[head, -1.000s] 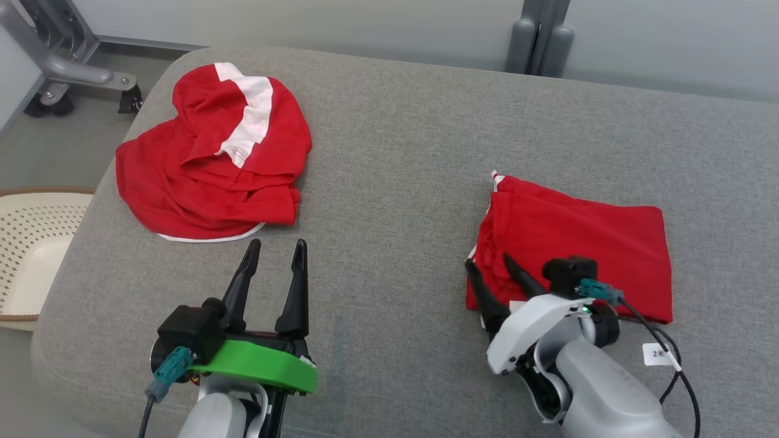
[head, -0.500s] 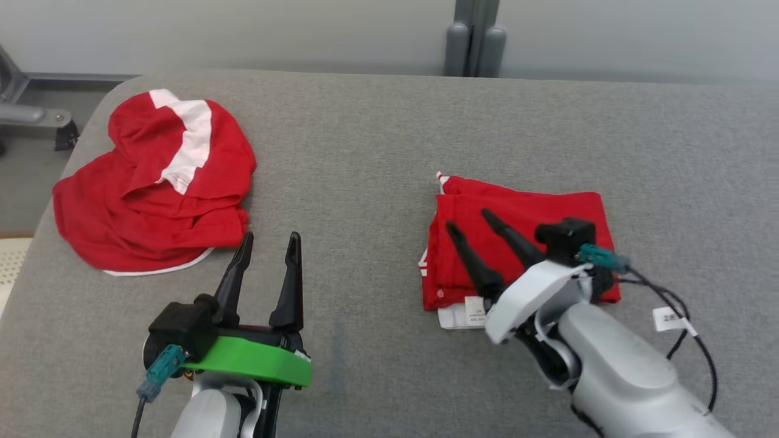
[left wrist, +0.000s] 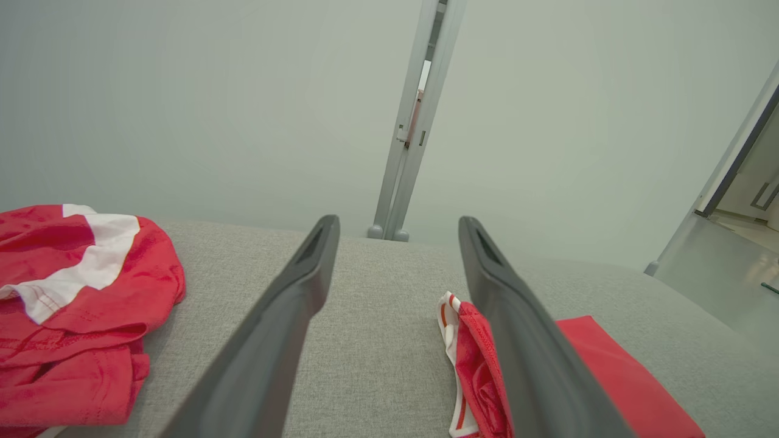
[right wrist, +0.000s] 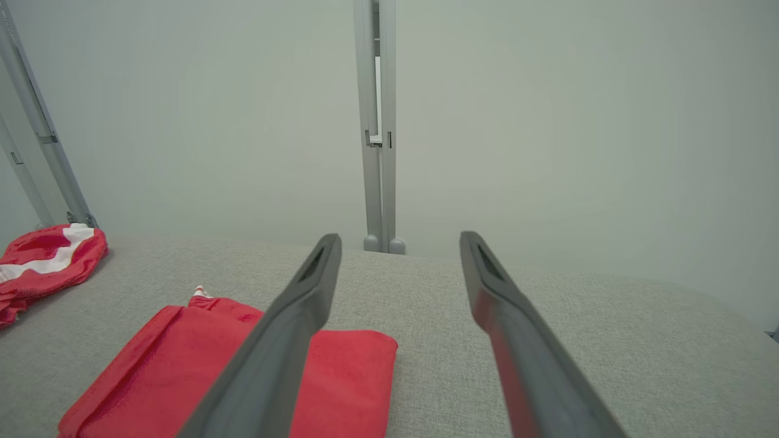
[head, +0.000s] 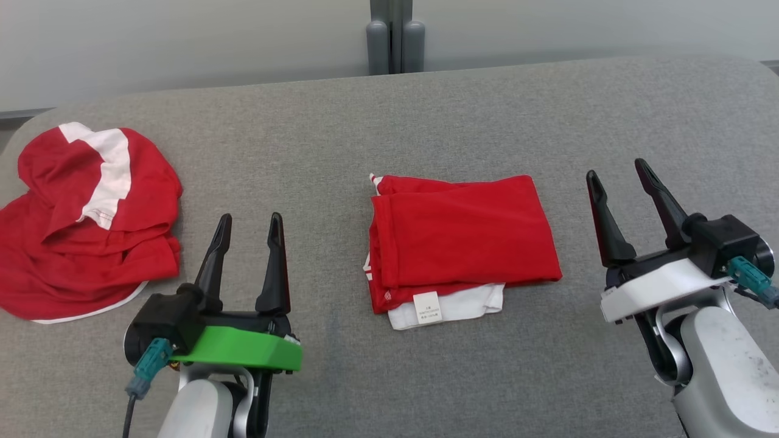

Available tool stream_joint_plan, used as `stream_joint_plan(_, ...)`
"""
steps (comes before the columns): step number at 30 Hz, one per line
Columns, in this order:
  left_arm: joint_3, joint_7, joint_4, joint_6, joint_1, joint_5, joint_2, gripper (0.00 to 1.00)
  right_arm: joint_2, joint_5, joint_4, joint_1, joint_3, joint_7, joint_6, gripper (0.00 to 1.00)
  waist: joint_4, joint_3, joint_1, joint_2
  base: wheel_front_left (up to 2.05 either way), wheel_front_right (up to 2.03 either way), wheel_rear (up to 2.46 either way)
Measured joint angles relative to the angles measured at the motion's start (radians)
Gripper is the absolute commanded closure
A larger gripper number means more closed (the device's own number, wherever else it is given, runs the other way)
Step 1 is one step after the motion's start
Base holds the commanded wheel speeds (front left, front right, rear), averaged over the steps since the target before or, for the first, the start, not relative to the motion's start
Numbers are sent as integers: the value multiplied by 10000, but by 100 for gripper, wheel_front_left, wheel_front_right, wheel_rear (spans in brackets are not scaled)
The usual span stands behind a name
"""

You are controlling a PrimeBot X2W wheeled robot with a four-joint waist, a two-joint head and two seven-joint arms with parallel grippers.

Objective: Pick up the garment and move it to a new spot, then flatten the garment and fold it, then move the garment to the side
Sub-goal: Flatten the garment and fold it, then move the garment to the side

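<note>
A folded red garment (head: pixel 465 237) with a white lining and label lies flat in the middle of the grey padded table (head: pixel 389 121); it also shows in the left wrist view (left wrist: pixel 608 377) and the right wrist view (right wrist: pixel 182 371). My left gripper (head: pixel 249 222) stands open to its left, above the table, with nothing between its fingers. My right gripper (head: pixel 616 170) stands open to the garment's right, clear of it and holding nothing.
A second red garment (head: pixel 79 213) with a white stripe lies crumpled at the table's left edge, seen too as a red heap (left wrist: pixel 67 304) in the left wrist view. A grey post (head: pixel 389 36) stands behind the table against a pale wall.
The camera has turned right, shifting the scene leftward. My right gripper has lifted off the folded garment and swung to its right. The left gripper has stayed open and moved right, toward the folded garment.
</note>
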State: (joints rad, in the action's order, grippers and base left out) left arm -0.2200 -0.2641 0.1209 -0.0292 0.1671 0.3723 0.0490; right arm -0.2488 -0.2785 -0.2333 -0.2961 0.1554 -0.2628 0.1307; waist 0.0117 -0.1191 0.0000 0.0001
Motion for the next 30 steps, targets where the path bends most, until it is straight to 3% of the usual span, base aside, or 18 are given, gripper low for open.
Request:
stream_joint_plan(11, 38, 0, 102, 205, -393, -752, 0, 0, 976, 817, 1041, 1288, -1181, 0, 0, 0, -233, 49, 0, 0, 0, 0, 0)
stream_joint_plan(20, 4, 0, 79, 240, -377, -756, 0, 0, 1087, 903, 1099, 1346, -1273, 2, 0, 0, -102, -70, 0, 0, 0, 0, 0)
stream_joint_plan(30, -364, 0, 6, 236, -104, -742, 0, 0, 984, 1003, -516, 761, -1225, 0, 0, 0, 289, -617, 0, 0, 0, 0, 0)
